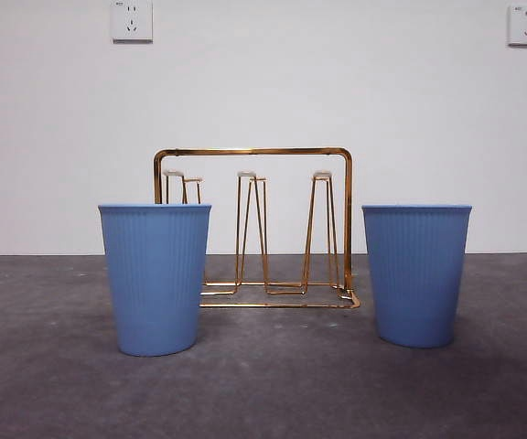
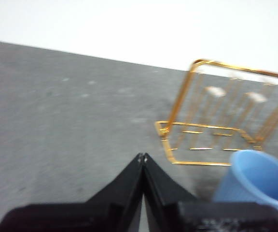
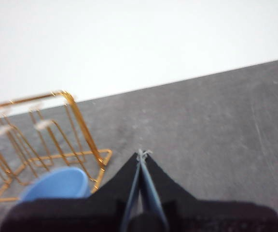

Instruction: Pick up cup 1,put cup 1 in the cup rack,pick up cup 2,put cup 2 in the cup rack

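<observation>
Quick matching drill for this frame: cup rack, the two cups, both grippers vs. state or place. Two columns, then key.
Things:
1. cup rack
2. blue cups
3. left gripper
4. right gripper

States:
A. shut, empty, rack and a cup off to one side in the left wrist view
B. gold wire, no cup on its pegs
C. shut, empty, seen in the right wrist view
D. upright on the table, flanking the rack

Pairs: 1-B, 2-D, 3-A, 4-C

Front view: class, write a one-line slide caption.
Two upright blue cups flank an empty gold cup rack on a grey table.
</observation>
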You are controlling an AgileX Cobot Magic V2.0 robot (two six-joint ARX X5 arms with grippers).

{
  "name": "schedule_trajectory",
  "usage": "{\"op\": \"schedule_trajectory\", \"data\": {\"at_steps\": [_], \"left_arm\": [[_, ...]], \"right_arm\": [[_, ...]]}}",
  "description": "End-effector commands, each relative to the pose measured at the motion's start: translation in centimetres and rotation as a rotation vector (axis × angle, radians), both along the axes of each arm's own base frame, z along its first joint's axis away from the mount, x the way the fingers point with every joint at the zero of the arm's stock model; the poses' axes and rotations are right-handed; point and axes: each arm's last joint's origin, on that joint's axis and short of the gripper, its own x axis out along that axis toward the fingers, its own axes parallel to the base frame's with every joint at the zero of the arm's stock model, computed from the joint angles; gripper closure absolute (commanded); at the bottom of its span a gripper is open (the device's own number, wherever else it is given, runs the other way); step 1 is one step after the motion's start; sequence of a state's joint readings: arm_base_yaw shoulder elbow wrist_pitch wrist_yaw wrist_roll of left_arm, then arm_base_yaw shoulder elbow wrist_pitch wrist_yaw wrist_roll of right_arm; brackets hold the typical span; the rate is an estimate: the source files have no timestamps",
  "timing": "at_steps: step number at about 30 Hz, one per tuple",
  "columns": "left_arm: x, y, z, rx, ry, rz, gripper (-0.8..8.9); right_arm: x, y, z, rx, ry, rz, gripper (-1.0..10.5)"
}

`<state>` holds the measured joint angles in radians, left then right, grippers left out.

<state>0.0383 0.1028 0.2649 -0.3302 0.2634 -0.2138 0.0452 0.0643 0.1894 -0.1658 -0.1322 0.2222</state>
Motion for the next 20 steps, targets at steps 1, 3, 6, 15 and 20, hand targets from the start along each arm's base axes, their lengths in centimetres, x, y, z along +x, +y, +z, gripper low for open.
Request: {"op": "schedule_trajectory", "data": {"at_steps": [1,3,6,15,20], "left_arm": [[-0.2,-0.1,1.6,-0.015,-0.005,-0.047,8.20],[-0.3,-0.2,2.9,-0.021,0.004,-0.080,8.20],[-0.4,-0.4,4.8,-0.033,0.026,-0.139,8.20],[-0.7,-0.8,10.4,-0.039,0.118,-0.313,8.20],[-1.0,-1.0,13.3,0.011,0.197,-0.360,8.20]], "right_arm": [[-0.3,0.0,2.1,0.021,0.010,0.018,9.6],[-0.6,0.1,3.7,0.020,0.042,0.036,9.6],[-0.8,0.2,6.4,-0.014,0.100,0.067,9.6],[-1.0,0.4,13.7,-0.196,0.330,0.196,9.6],[-0.6,0.6,16.2,-0.239,0.461,0.304,9.6]]}}
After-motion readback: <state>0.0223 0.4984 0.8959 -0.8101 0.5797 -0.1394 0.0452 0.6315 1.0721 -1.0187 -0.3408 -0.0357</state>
